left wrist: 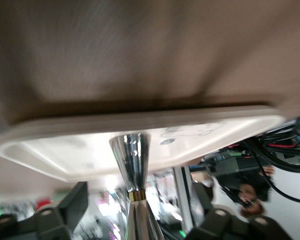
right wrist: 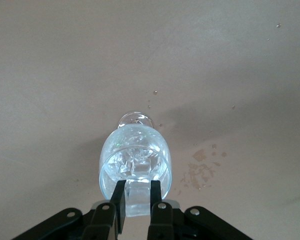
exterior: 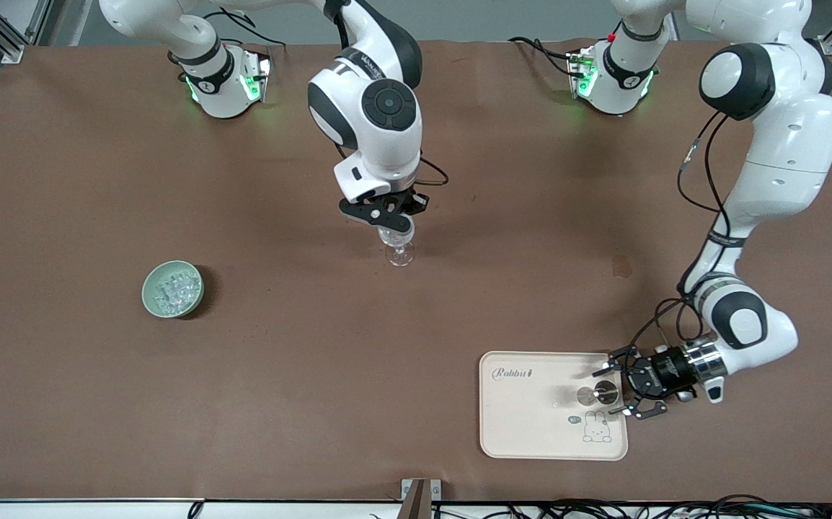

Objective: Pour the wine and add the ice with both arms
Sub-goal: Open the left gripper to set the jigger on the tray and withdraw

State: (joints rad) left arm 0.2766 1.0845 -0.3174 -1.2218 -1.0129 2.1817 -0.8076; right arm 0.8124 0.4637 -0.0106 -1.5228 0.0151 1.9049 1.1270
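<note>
The right gripper (right wrist: 137, 197) is over the wine glass (exterior: 399, 244) mid-table, its fingers pinched on an ice cube (right wrist: 138, 196) at the rim; cubes already lie inside. The cube looks slick and hard, best squeezed on its flat faces. The thin glass is fragile and probably tippy. The left gripper (exterior: 618, 393) stands spread around the metal cup (exterior: 605, 392) on the tray (exterior: 524, 432). The bowl (exterior: 171, 289) of ice sits toward the right arm's end.
</note>
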